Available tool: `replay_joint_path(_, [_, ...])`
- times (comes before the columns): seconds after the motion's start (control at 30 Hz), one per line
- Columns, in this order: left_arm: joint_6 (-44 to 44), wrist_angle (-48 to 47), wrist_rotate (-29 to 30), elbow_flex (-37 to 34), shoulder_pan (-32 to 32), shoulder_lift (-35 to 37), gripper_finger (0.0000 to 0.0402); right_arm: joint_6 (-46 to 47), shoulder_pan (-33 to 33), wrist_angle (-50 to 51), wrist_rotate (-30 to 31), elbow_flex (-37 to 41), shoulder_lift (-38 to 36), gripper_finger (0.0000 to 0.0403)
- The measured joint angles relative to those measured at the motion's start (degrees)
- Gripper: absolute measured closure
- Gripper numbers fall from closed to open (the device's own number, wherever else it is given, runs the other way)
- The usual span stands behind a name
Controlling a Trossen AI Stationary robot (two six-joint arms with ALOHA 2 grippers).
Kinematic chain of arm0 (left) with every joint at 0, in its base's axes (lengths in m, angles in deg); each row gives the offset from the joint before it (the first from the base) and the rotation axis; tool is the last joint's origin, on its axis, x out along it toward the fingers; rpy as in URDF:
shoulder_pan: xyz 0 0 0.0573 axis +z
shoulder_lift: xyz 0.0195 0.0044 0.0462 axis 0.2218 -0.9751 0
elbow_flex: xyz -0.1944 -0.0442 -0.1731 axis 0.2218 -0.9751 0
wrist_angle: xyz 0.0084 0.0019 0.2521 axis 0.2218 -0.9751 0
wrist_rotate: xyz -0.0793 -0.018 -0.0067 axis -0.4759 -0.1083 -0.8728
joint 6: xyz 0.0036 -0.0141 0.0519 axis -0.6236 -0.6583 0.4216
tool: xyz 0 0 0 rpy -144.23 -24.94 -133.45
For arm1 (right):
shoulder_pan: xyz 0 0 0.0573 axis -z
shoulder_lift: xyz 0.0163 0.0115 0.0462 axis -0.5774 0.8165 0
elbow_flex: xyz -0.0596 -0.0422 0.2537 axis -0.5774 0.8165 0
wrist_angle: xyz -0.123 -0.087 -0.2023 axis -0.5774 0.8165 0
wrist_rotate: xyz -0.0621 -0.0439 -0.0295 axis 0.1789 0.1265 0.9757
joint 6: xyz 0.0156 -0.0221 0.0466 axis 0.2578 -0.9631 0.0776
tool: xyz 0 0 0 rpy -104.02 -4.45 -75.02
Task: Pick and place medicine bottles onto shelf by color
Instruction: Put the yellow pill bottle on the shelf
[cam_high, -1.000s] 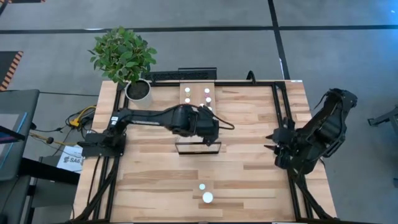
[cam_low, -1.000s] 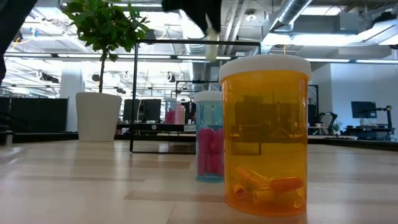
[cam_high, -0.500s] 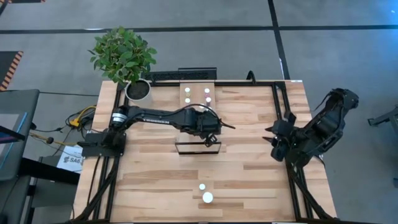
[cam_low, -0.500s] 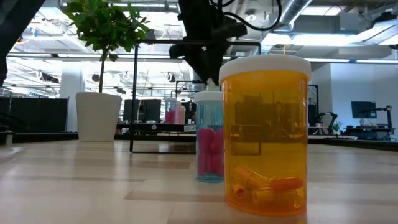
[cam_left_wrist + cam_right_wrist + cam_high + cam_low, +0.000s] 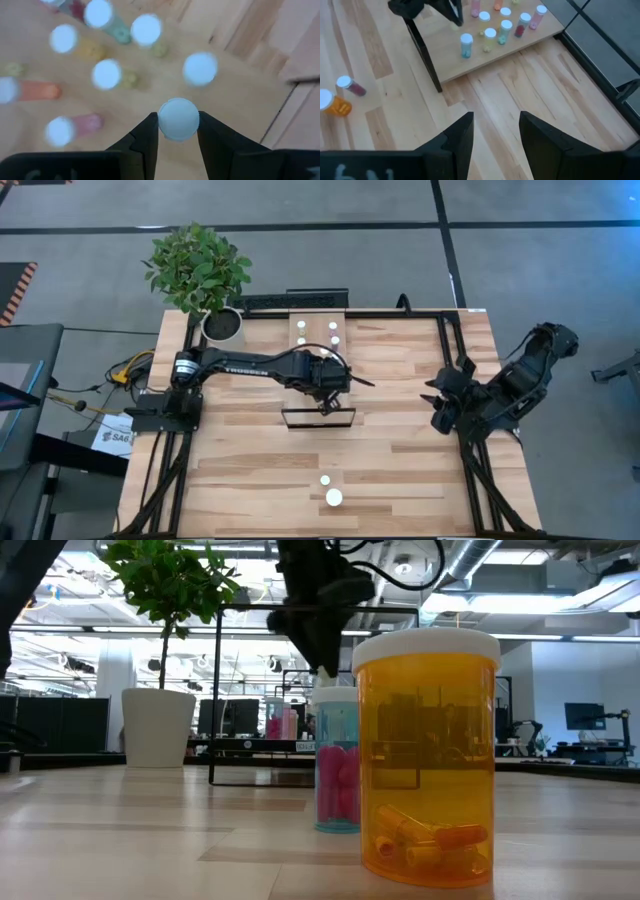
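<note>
The shelf [image 5: 318,358], a light plank with a dark frame [image 5: 318,418] at its near end, lies at the table's middle. Several medicine bottles [image 5: 506,25] stand on its far part. My left gripper [image 5: 178,120] hangs over the shelf's near end [image 5: 326,404], shut on a white-capped bottle [image 5: 178,119] whose body is hidden under the cap. A large orange bottle [image 5: 427,755] and a teal bottle of pink pills [image 5: 337,760] stand on the table near its front edge. My right gripper [image 5: 496,117] is raised at the table's right edge [image 5: 437,402], open and holding nothing. My left gripper pinches the bottle's white cap [image 5: 165,120] between its two fingers, one on each side. The fingers come from above, slanting steeply down. The bottle is upright below them. Whether its base stands on the shelf I cannot tell.
A potted plant [image 5: 200,270] in a white pot [image 5: 158,727] stands at the far left corner. The shelf's dark frame [image 5: 215,690] rises upright at the shelf's near end. Bare wood lies between the shelf and the two front bottles [image 5: 330,490].
My left gripper has come down toward the shelf's near end with the bottle and rolled a little, still shut on it. Most of the drop came early, and it is still moving now.
</note>
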Motion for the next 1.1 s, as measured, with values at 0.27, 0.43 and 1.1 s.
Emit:
replay_joint_path(0.27, [4.7, -1.9, 0.5, -0.1, 0.9, 3.5, 0.0299, 0.0, 1.3, 0.0, 0.0, 0.0, 0.0, 0.0223])
replay_joint_path(0.43, [6.9, -2.5, -1.2, -0.1, 1.0, 5.1, 0.0299, 0.0, 1.3, -0.1, 0.2, 0.0, 0.0, 0.0223])
replay_joint_path(1.1, [2.0, 29.1, 2.5, -34.7, -2.5, 38.2, 0.0299, 0.0, 2.5, -0.1, 3.3, 0.0, 0.0, 0.0223])
